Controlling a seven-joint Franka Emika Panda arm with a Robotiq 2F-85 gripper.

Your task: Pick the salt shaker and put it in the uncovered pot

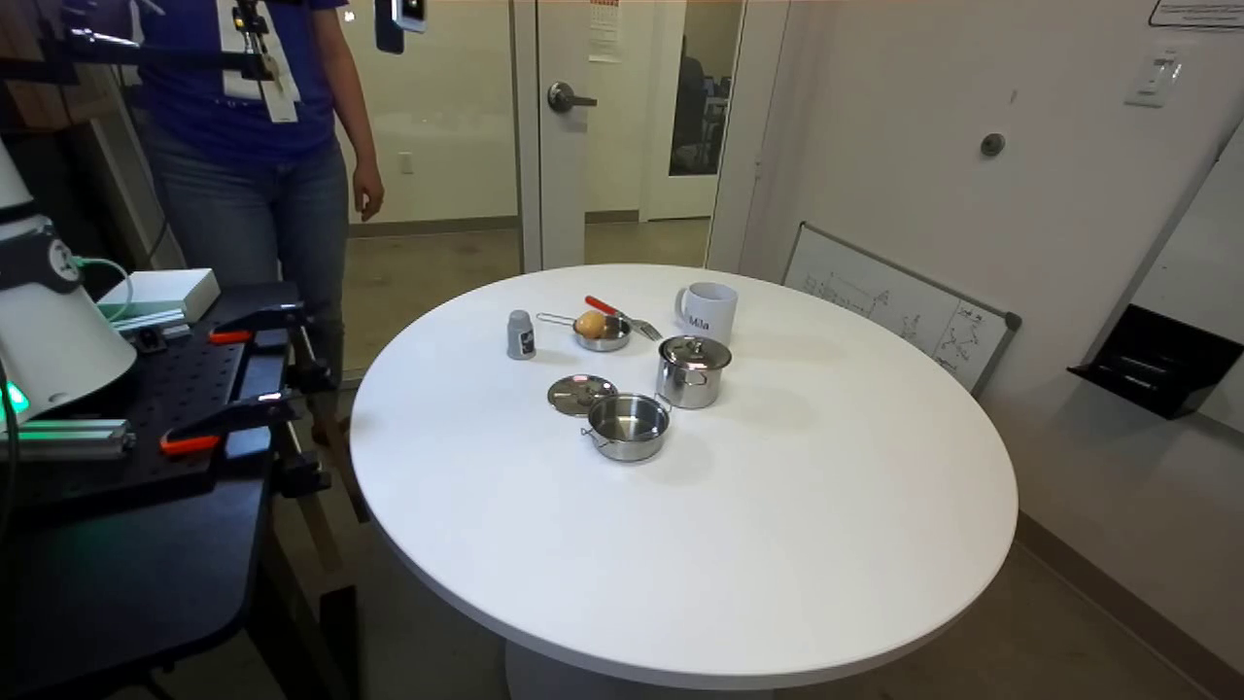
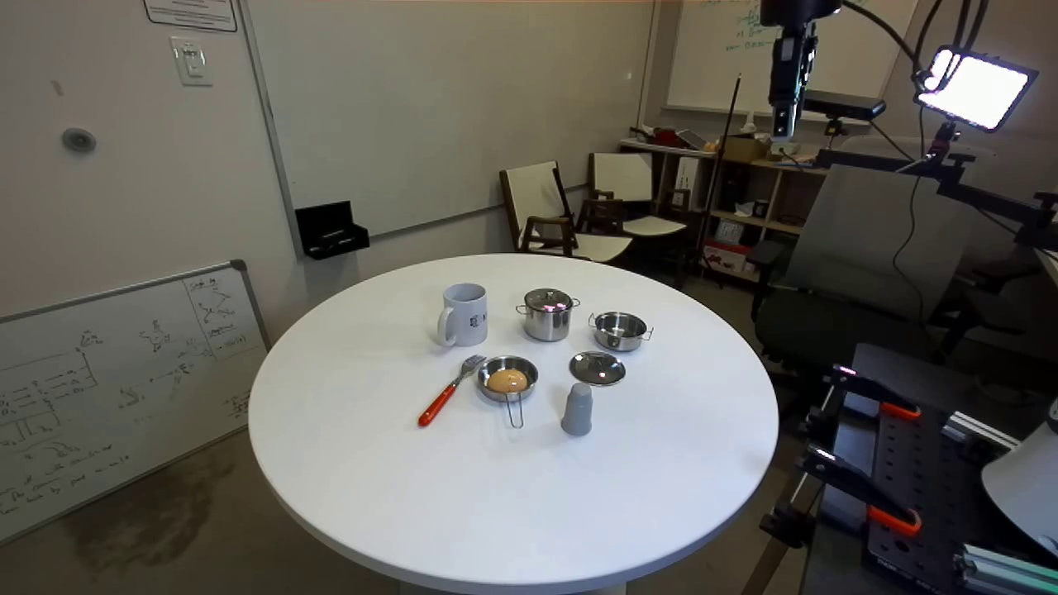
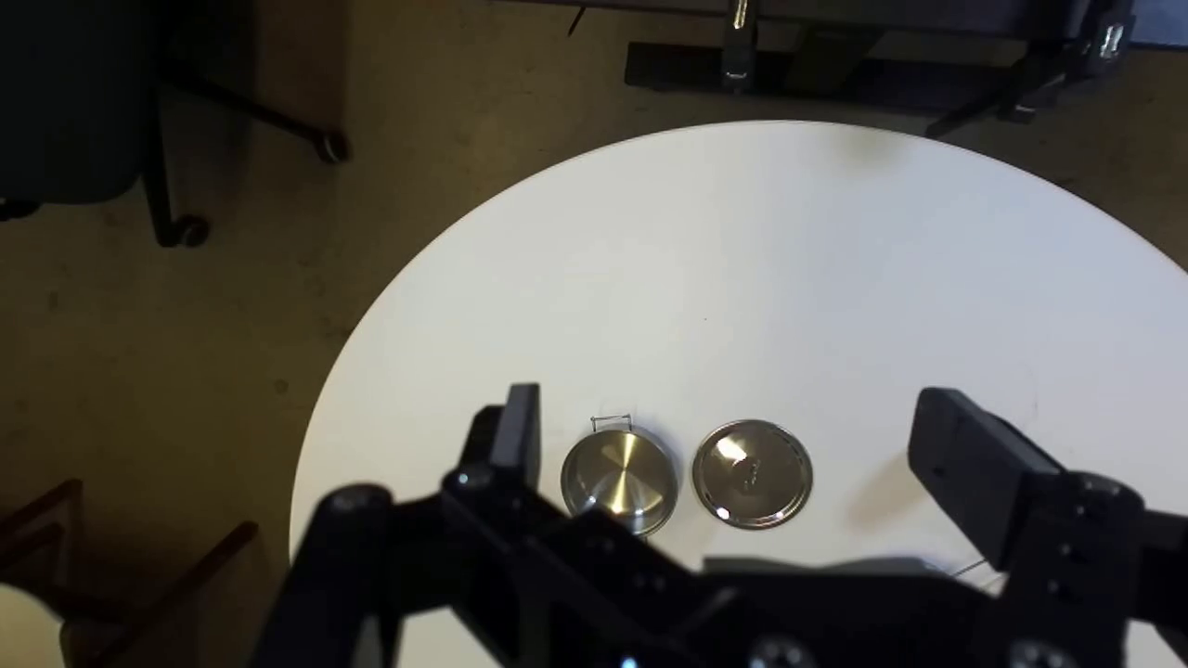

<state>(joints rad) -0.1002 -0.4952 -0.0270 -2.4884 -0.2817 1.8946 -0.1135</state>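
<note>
Currently the salt shaker [image 1: 521,336] is upright on the round white table [image 1: 797,544], grey w/ a dark patch; in an exterior view it's the item nearest the left edge, the one facing the black bench [image 1: 117,593]. Closest to the near edge there = the uncovered pot [image 1: 632,447], inner base showing, w/ a loose lid [image 1: 581,394] lying flat just beside it. The gripper [image 3: 727,413] is spread wide, fingers [image 3: 516,431] far apart, well above the table; pot & lid show btwn them in the wrist view. In an exterior view a lidded pot [image 1: 690,381] stands nr the uncovered one, to its right & farther from the near edge; the white mug [image 1: 714,309] is behind, twd the far edge. In an exterior view a small pan [image 2: 506,364] w/ a round yellow-brown item [image 2: 507,382] sits btwn the shaker & the red-handled fork [image 2: 447,394], approx mid-table; can't tell if the tines touch its rim. A person [image 1: 233,146] in blue stands past the far-left edge.
</note>
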